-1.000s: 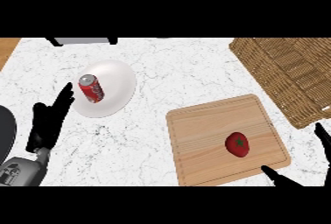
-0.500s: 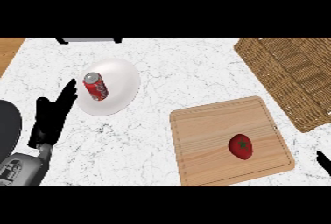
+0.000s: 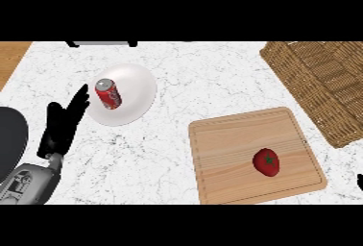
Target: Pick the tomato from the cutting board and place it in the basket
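Sitting toward the four o'clock part of the cutting board [image 3: 255, 156], the tomato [image 3: 266, 161] lies untouched, with bare wood all round it and nothing holding it. The basket [image 3: 322, 86] stands at about one o'clock from it, its near corner just off the board's upper right corner. The left hand [image 3: 64, 127] rests at nine o'clock, fingers straight and held together, pointing up beside the white plate [image 3: 135, 91] that carries a red can [image 3: 108, 92]. Of the right hand [image 3: 360, 181] only a dark sliver shows at the right edge near four o'clock, and I cannot tell how its fingers stand.

The main risk, as I judge it, is the tomato rolling: it is round and smooth, and a touch from one side could send it across the board or off its lower edge. A low carry toward one o'clock could also catch the basket's raised wall, so the lift needs height before crossing.

Room is good: the counter [image 3: 205, 72] between the plate and the board is bare marble, and the path from the tomato to the basket has nothing in it.
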Motion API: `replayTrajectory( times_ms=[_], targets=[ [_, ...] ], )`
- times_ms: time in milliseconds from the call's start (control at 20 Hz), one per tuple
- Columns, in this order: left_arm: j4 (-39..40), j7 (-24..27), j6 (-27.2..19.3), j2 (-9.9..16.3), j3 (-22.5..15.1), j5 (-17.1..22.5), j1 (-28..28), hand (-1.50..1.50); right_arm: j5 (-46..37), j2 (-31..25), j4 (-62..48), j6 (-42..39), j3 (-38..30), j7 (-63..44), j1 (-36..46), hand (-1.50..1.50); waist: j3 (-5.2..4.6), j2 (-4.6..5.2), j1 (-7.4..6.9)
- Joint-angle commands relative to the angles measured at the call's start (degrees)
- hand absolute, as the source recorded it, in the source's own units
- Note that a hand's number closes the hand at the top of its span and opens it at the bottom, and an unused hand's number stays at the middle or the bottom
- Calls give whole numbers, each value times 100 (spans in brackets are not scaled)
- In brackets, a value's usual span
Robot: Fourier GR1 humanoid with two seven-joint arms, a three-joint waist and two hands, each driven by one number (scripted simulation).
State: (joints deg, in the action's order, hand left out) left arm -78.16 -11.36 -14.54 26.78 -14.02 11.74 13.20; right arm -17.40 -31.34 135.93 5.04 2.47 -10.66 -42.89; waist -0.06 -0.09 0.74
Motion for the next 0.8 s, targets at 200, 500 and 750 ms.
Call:
replayTrajectory(
  times_ms=[200,500,750],
  targets=[
    [-146,-208,93,-298,68,-387,54,0,-418,526,-311,-49,-235,-472,762,-150,6,4,-49],
    [128,90,188,-574,354,-581,-73,0,-984,1099,-1195,64,81,178,1002,-150,7,4,-38],
    [-231,-215,445,-539,510,-718,-132,0,-1265,1325,-1679,-62,245,292,1388,-150,7,3,-54]
  ],
)
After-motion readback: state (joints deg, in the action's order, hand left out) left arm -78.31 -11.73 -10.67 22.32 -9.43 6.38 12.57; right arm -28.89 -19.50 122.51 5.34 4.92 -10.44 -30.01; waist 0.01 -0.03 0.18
